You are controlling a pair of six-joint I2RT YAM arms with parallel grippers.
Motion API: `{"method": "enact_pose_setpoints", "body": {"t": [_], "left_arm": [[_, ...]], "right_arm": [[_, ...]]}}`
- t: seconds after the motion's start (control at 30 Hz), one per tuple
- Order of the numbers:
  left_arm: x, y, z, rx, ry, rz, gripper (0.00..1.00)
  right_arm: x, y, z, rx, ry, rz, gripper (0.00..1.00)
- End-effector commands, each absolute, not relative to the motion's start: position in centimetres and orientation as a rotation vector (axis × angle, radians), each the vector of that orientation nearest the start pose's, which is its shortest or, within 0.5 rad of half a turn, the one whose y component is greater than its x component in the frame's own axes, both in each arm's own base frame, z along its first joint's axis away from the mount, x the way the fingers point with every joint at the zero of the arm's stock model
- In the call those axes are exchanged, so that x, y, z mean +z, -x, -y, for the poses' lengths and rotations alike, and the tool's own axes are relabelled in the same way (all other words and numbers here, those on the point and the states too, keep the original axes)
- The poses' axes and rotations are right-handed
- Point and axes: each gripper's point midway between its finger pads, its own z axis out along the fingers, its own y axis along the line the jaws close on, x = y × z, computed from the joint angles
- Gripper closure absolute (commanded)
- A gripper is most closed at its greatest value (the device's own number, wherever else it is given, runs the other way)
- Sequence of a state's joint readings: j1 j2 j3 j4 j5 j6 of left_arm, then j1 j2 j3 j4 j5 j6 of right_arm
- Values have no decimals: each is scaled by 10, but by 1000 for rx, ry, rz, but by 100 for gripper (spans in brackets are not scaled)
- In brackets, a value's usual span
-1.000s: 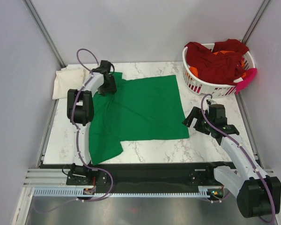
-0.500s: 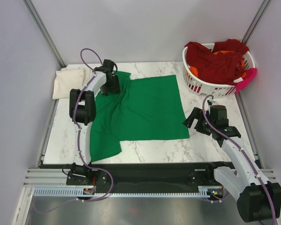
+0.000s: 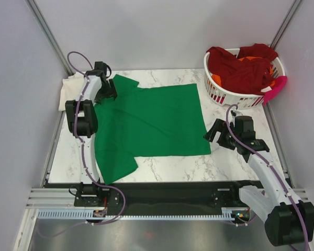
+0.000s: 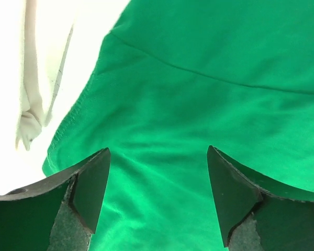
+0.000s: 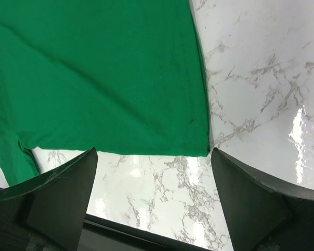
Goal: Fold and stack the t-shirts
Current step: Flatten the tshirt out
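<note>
Lying spread flat across the marble counter [image 3: 172, 164] is one bright green t-shirt [image 3: 157, 120], its hem pointing right and its two sleeves reaching to the left. One sleeve is lying at the far left and the other is trailing toward the near edge.

One cream t-shirt [image 3: 70, 91] is sitting folded at the far-left corner of the counter, just beside the green far sleeve.

One white slatted basket [image 3: 220, 94] is standing at the far-right corner. Dark red cloth [image 3: 240, 68] is piling over its rim; how many red shirts are making up that heap cannot be told. Bits of orange cloth [image 3: 217, 79] are showing beneath the red, and one pink piece [image 3: 276, 88] is hanging over the basket's right side.

Two arms are reaching in from the near edge, each carrying one tool. The left tool [image 3: 107, 94] is hovering over the green shirt's far sleeve, close to the cream shirt. In the left wrist view its two fingers [image 4: 91, 183] are standing spread apart, with green cloth showing below the gap and nothing pinched.

The right tool [image 3: 213, 137] is hanging by the near-right corner of the green shirt's hem. Its two fingers [image 5: 57, 193] are also standing wide apart, framing that corner and bare marble, and are gripping nothing.
</note>
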State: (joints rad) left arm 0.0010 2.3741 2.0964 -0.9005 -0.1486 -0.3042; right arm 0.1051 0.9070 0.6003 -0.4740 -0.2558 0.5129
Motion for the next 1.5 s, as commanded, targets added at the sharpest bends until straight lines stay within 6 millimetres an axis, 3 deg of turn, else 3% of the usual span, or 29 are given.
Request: {"method": "enact_pose_setpoints", "body": {"t": [0.0,0.03,0.1,0.13,0.17,0.2,0.23,0.27,0.3,0.33,0.37,0.4,0.47,0.5,0.57,0.6,0.67,0.7,0.77,0.8,0.87,0.93,0.97,1.0,1.07,1.1,1.2,1.3,1.47], "left_arm": [[115,-530,-4,98,385,-2566,17],[143,-529,-2,80,378,-2515,16],[165,-520,2,67,383,-2486,16],[193,-507,3,54,391,-2442,16],[203,-494,2,56,417,-2429,17],[180,-467,3,62,493,-2495,17],[177,-449,4,52,534,-2509,17],[204,-427,6,10,558,-2443,17],[169,-392,12,-10,630,-2532,18],[172,-373,16,-47,643,-2521,18],[192,-352,22,-105,631,-2455,18],[173,-325,30,-132,630,-2495,18],[174,-300,36,-181,598,-2486,18],[181,-277,37,-209,572,-2464,18],[188,-259,39,-237,542,-2445,17],[193,-245,48,-317,515,-2435,17],[194,-224,61,-429,556,-2445,19],[183,-210,73,-523,659,-2478,21],[176,-183,76,-558,763,-2472,25],[157,-171,76,-550,833,-2494,26],[141,-159,78,-559,874,-2496,27],[110,-141,89,-527,836,-2653,27],[100,-128,102,-524,717,-2751,27],[90,-134,95,-384,825,-2719,27],[75,-129,100,-243,804,-2770,23],[71,-122,112,-226,786,-2795,23],[57,-119,119,-143,800,-2800,22],[47,-122,115,-109,811,-2771,24],[35,-121,100,-11,829,-2738,25]], "right_arm": [[141,-265,-98,637,-286,-2294,2],[144,-269,-100,644,-281,-2283,2],[148,-276,-107,662,-257,-2292,2],[149,-278,-109,658,-246,-2292,2],[151,-279,-111,649,-234,-2290,2],[155,-282,-118,614,-192,-2287,2],[156,-282,-119,573,-179,-2291,2],[159,-282,-122,544,-160,-2290,2],[165,-280,-135,538,-107,-2285,2],[165,-280,-138,510,-94,-2286,2],[165,-278,-144,512,-73,-2292,2],[163,-271,-164,533,-1,-2310,2],[158,-262,-188,541,105,-2330,2],[148,-248,-216,547,221,-2362,2],[140,-232,-252,593,345,-2378,2],[126,-213,-281,617,455,-2414,3],[123,-204,-308,643,487,-2412,4],[111,-200,-318,637,509,-2436,4],[113,-193,-337,678,523,-2427,4],[112,-194,-343,683,526,-2426,4],[112,-198,-344,668,510,-2421,3],[114,-208,-335,598,466,-2399,2],[117,-211,-330,575,447,-2389,2],[116,-215,-321,526,421,-2389,2],[120,-218,-311,500,395,-2381,2],[121,-220,-302,475,377,-2386,2],[124,-222,-277,450,304,-2372,2],[126,-223,-251,450,217,-2358,2],[128,-221,-225,437,186,-2347,2]]}}
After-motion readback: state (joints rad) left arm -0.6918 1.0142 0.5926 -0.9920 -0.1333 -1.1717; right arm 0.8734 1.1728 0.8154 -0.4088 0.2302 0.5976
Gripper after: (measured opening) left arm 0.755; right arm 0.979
